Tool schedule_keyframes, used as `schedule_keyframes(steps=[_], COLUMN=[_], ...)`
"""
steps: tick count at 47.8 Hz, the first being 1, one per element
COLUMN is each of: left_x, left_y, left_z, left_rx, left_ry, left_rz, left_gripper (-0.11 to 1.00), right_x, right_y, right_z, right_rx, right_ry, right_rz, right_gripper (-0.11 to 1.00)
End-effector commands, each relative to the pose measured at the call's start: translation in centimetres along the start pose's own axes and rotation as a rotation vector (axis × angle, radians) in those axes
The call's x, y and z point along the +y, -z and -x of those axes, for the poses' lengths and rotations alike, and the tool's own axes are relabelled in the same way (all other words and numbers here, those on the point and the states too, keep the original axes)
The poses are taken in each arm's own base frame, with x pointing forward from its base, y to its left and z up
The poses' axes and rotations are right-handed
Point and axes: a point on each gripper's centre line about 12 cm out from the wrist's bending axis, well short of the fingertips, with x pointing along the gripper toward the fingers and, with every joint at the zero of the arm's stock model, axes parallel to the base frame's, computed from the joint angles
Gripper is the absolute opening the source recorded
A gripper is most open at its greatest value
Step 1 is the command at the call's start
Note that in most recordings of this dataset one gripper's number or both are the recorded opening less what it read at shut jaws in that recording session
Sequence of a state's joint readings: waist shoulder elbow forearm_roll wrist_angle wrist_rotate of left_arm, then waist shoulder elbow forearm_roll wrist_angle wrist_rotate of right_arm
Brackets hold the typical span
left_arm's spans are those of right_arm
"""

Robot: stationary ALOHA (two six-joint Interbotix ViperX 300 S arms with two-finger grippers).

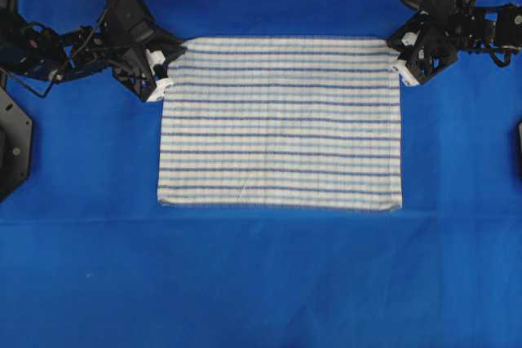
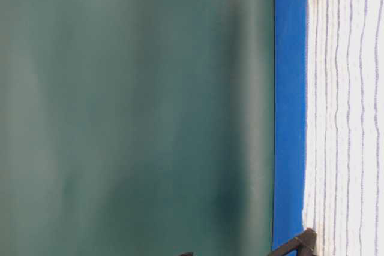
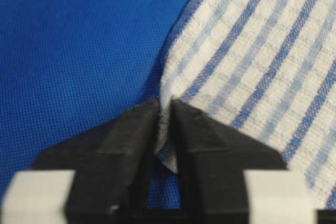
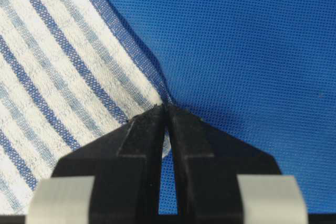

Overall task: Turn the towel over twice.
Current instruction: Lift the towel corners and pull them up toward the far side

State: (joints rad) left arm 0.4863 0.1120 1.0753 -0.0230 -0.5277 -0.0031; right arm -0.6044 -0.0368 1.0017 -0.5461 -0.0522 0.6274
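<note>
The towel (image 1: 281, 120), white with dark and light blue stripes, lies flat on the blue sheet in the overhead view. My left gripper (image 1: 165, 71) sits at its far left corner. In the left wrist view the left gripper (image 3: 165, 107) is shut on that corner of the towel (image 3: 252, 51), with a fold of cloth pinched between the black fingers. My right gripper (image 1: 397, 67) sits at the far right corner. The right wrist view shows the right gripper (image 4: 167, 109) shut on the corner tip of the towel (image 4: 47, 77). The towel (image 2: 348, 118) also appears in the table-level view.
A plain blue sheet (image 1: 261, 283) covers the table all round the towel. A black fixture (image 1: 12, 144) stands at the left edge. Both arms reach in from the far corners. A green backdrop (image 2: 132, 118) rises behind the table.
</note>
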Motion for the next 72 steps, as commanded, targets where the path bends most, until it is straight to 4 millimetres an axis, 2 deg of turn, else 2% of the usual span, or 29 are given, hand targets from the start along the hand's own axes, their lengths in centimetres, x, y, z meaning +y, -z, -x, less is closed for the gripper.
schedule_keyframes(steps=[1, 14, 25, 40, 47, 53, 56, 62, 72], left_x=[0.0, 0.0, -0.1, 1.5, 2.1, 2.5, 2.6, 2.5, 2.3], left_y=[-0.5, -0.9, -3.7, -9.5, -12.9, -15.0, -15.8, -17.2, -18.2], left_z=[0.0, 0.2, 2.1, 6.0, 8.4, 10.5, 11.4, 13.3, 15.3], left_rx=[-0.014, -0.020, -0.098, -0.249, -0.328, -0.387, -0.417, -0.477, -0.537], left_ry=[0.000, 0.000, 0.003, -0.047, -0.076, -0.099, -0.108, -0.116, -0.121], left_rz=[0.000, 0.002, 0.000, -0.051, -0.086, -0.121, -0.137, -0.151, -0.164], left_gripper=[0.04, 0.04, 0.04, 0.04, 0.04, 0.04, 0.04, 0.04, 0.04], right_x=[0.0, 0.0, -0.2, -2.6, -2.9, -3.1, -3.1, -2.9, -2.0], right_y=[-0.3, -0.6, -2.6, -6.6, -8.7, -10.0, -10.6, -11.0, -11.0], right_z=[0.2, 0.4, 2.0, 7.3, 11.0, 14.2, 16.1, 18.6, 20.7], right_rx=[-0.012, -0.027, -0.106, -0.260, -0.344, -0.419, -0.469, -0.534, -0.586], right_ry=[-0.001, -0.003, 0.002, 0.103, 0.159, 0.190, 0.200, 0.208, 0.190], right_rz=[-0.001, -0.011, -0.018, -0.041, -0.017, -0.023, -0.025, -0.030, -0.015], right_gripper=[0.05, 0.05, 0.05, 0.05, 0.05, 0.05, 0.05, 0.05, 0.05])
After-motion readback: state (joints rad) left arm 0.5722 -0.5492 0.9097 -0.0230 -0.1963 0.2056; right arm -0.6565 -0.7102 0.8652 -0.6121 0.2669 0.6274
